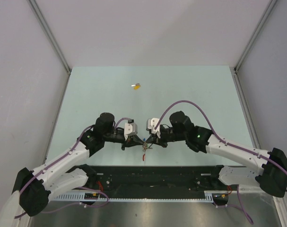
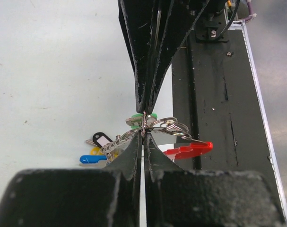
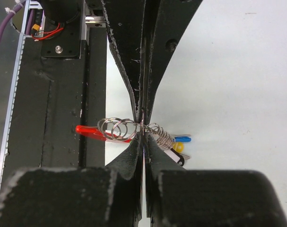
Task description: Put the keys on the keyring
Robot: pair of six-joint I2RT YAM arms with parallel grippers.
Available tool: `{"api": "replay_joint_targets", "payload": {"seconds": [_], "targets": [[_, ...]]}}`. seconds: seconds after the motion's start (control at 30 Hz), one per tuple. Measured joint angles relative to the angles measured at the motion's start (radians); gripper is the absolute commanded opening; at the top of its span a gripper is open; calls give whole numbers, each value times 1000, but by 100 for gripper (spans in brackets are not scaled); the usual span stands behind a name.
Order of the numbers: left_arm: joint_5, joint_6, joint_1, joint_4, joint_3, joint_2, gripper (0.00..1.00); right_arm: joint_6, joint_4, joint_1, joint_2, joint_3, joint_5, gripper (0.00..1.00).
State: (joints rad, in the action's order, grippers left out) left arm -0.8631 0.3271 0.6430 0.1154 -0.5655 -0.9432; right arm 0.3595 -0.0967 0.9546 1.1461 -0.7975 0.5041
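Observation:
Both grippers meet tip to tip above the near middle of the table. My left gripper [image 1: 140, 141] [image 2: 143, 134] and my right gripper [image 1: 151, 141] [image 3: 142, 132] are each shut on the wire rings of the keyring [image 1: 144, 150]. The keyring hangs between them with its red band [image 2: 190, 150] [image 3: 88, 132], linked rings [image 3: 114, 128], a coiled spring [image 3: 163, 137], a blue-headed key [image 2: 91, 159] [image 3: 182, 139] and a black tag [image 2: 101, 138]. The green-headed key [image 2: 135, 118] sits right at the pinch; whether it is threaded on I cannot tell. A small yellow object [image 1: 136, 86] lies alone far up the table.
The black base rail [image 1: 152, 172] [image 2: 214, 118] [image 3: 53, 109] runs along the near edge, right under the keyring's red band. Grey walls and metal frame posts [image 1: 48, 33] close in the pale green table [image 1: 190, 94] at the back and sides.

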Motion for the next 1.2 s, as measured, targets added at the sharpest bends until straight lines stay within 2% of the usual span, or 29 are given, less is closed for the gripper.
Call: {"api": "replay_joint_targets", "payload": {"seconds": [0.23, 0.33, 0.47, 0.57, 0.93, 1.2], "targets": [[23, 8, 1, -1, 2, 52, 0, -4, -3, 0, -6, -21, 1, 0], [23, 17, 1, 0, 2, 51, 0, -4, -5, 0, -8, -22, 1, 8], [23, 24, 5, 1, 2, 42, 0, -8, -5, 0, -8, -23, 3, 23], [24, 26, 7, 0, 2, 41, 0, -9, 0, 2, -8, -30, 7, 29], [26, 23, 8, -35, 3, 49, 0, -24, 5, -29, -98, -7, 2, 31], [26, 18, 8, -54, 15, 50, 0, -34, 30, -36, -110, 52, 16, 28]]}}
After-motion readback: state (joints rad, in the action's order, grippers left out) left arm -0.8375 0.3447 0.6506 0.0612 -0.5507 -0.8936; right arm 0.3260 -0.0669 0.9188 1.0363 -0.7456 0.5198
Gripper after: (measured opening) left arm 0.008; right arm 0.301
